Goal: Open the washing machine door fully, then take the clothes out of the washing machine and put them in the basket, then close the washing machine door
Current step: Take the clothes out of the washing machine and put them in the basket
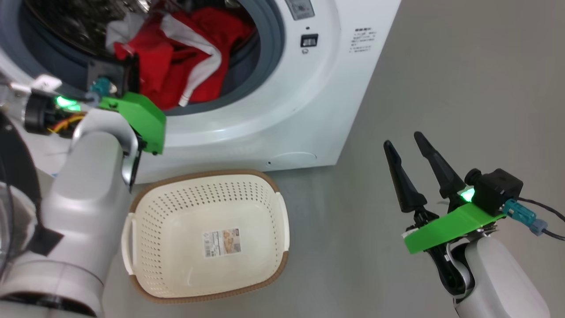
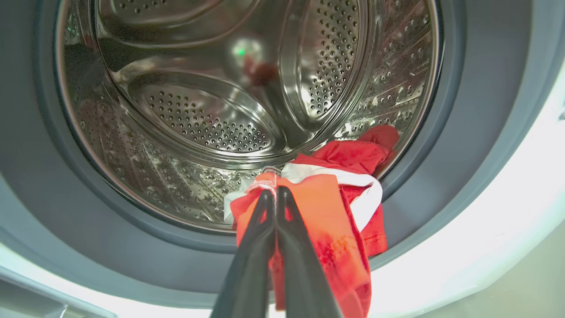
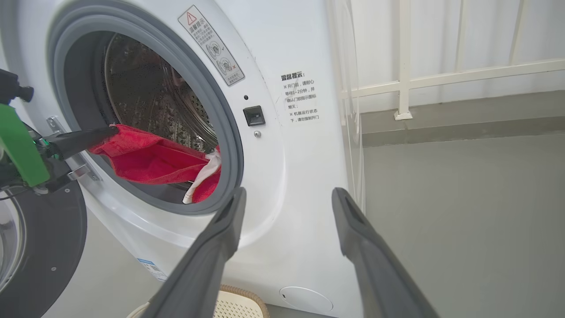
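Note:
The washing machine (image 1: 309, 110) stands with its round opening bare; its door (image 3: 48, 247) hangs swung open at the lower left of the right wrist view. Red clothes (image 2: 335, 212) with white trim lie at the drum's front lip and drape over the grey gasket (image 2: 132, 229). My left gripper (image 2: 273, 192) is shut on a fold of the clothes at the mouth of the drum, and the side-on right wrist view has it (image 3: 112, 129) too. The cream basket (image 1: 207, 234) sits on the floor below the opening. My right gripper (image 1: 402, 139) hangs open to the right of the machine.
Grey floor (image 1: 463, 88) spreads out to the right of the machine. A white railing (image 3: 441, 79) and pale wall stand behind it. My left forearm (image 1: 88, 185) overlaps the basket's left side in the head view.

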{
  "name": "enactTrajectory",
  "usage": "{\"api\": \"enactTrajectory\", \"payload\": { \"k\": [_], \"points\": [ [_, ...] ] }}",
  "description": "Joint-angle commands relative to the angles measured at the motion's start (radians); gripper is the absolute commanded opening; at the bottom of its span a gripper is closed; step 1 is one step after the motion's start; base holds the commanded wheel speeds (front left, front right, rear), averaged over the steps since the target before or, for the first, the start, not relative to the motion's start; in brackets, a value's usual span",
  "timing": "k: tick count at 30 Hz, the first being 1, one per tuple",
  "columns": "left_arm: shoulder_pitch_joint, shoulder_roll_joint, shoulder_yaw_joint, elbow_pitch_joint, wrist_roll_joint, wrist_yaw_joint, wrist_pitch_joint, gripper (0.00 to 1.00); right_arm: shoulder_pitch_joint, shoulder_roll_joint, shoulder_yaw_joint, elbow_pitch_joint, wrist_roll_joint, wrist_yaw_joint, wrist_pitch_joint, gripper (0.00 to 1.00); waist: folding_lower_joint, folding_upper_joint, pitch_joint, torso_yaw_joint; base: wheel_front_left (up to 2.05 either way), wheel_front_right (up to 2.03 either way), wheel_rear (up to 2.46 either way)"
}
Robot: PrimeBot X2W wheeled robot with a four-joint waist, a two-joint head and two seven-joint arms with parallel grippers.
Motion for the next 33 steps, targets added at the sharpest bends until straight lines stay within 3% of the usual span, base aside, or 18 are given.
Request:
{"api": "enactTrajectory", "payload": {
  "k": [1, 9, 15, 26, 33],
  "points": [
    [0.012, 0.039, 0.015, -0.049, -0.010, -0.003, -0.016, 0.00, 0.018, -0.005, 0.018, -0.020, 0.010, 0.002, -0.005, 1.00, 0.0000, -0.0001, -0.037, 0.029, 0.00, 0.00, 0.00],
    [0.140, 0.069, 0.028, -0.235, -0.035, 0.000, -0.024, 0.00, 0.046, -0.018, 0.023, -0.018, 0.013, 0.002, -0.005, 1.00, 0.0000, -0.0001, -0.082, 0.048, 0.00, 0.00, 0.00],
    [0.277, 0.119, 0.035, -0.461, -0.054, 0.023, 0.002, 0.00, 0.069, -0.026, 0.026, -0.014, 0.017, 0.002, -0.005, 1.00, 0.0000, -0.0001, -0.113, 0.060, 0.00, 0.00, 0.00],
    [0.585, 0.211, 0.040, -1.004, -0.084, 0.123, 0.176, 0.00, 0.075, -0.035, 0.027, -0.021, 0.020, 0.002, -0.005, 1.00, 0.0000, -0.0001, -0.108, 0.067, 0.00, 0.00, 0.00],
    [0.712, 0.215, 0.033, -1.084, -0.113, 0.155, 0.202, 0.00, 0.056, -0.030, 0.027, -0.025, 0.021, 0.002, -0.005, 1.00, 0.0000, -0.0001, -0.078, 0.040, 0.00, 0.00, 0.00]
  ]
}}
